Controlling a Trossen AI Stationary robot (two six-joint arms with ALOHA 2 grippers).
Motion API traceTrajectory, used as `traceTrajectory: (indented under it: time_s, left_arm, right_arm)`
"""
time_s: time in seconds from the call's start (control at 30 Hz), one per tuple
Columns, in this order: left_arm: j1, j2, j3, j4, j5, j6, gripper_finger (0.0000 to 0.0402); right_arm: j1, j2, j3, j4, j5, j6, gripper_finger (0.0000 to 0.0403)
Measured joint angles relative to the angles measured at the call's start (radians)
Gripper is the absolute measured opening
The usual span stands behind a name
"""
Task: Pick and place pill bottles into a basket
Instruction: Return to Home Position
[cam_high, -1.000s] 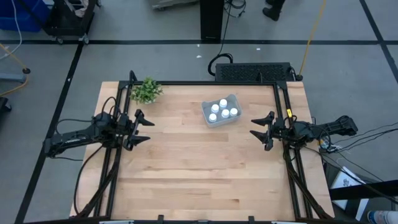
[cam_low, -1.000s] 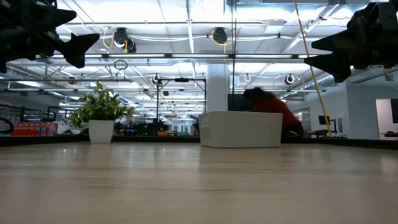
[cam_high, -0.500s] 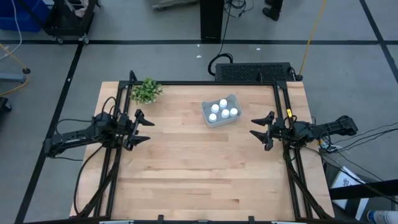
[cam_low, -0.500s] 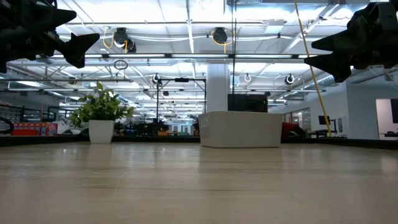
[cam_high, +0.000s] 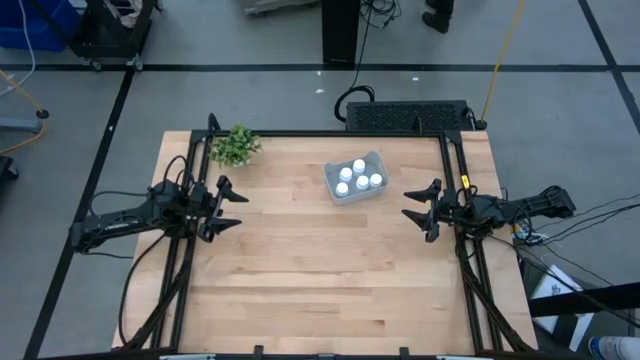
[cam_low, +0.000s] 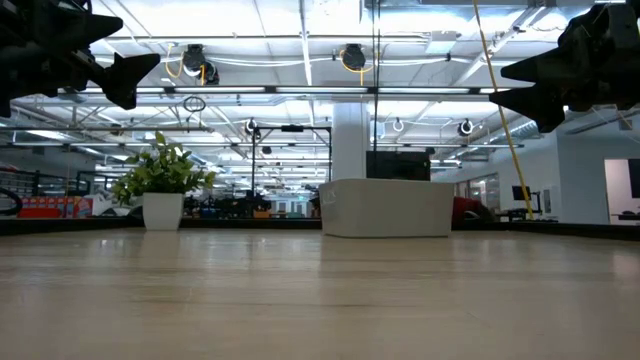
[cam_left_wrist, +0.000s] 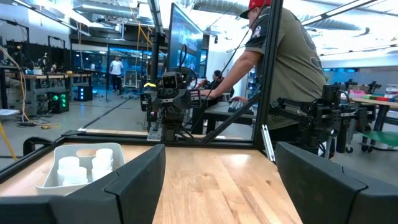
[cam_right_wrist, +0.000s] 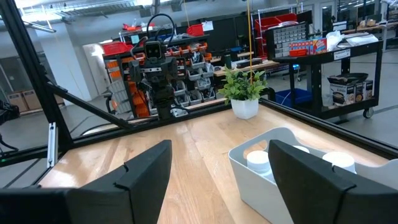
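Several white pill bottles (cam_high: 358, 177) stand upright inside the pale basket (cam_high: 334, 192), which rests on its flat bottom at the table's far middle. The low view shows only the basket's wall (cam_low: 388, 208). My left gripper (cam_high: 240, 210) hangs open above the table's left side, well left of the basket. My right gripper (cam_high: 405, 206) hangs open above the right side, a little right of the basket. Both point level toward the table's middle, with nothing between their fingers. The wrist views show the basket (cam_left_wrist: 46, 177) (cam_right_wrist: 249, 183) and bottles (cam_left_wrist: 68, 169) (cam_right_wrist: 258, 162) beyond the open fingers.
A small green plant in a white pot (cam_high: 235, 146) stands at the far left corner. A dark frame rail (cam_high: 330, 133) runs around the table. The near half of the wooden top (cam_high: 320, 280) is bare. A person (cam_left_wrist: 283, 62) stands beyond the table's right side.
Both arms have kept still. In the low view, a person in red behind the basket has dropped mostly out of sight.
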Motion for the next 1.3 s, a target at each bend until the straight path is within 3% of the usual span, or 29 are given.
traceTrajectory:
  time_s: [1.3]
  left_arm:
    - [0.0,0.0,0.0,0.0,0.0,0.0,0.0306]
  right_arm:
    - [0.0,0.0,0.0,0.0,0.0,0.0,0.0263]
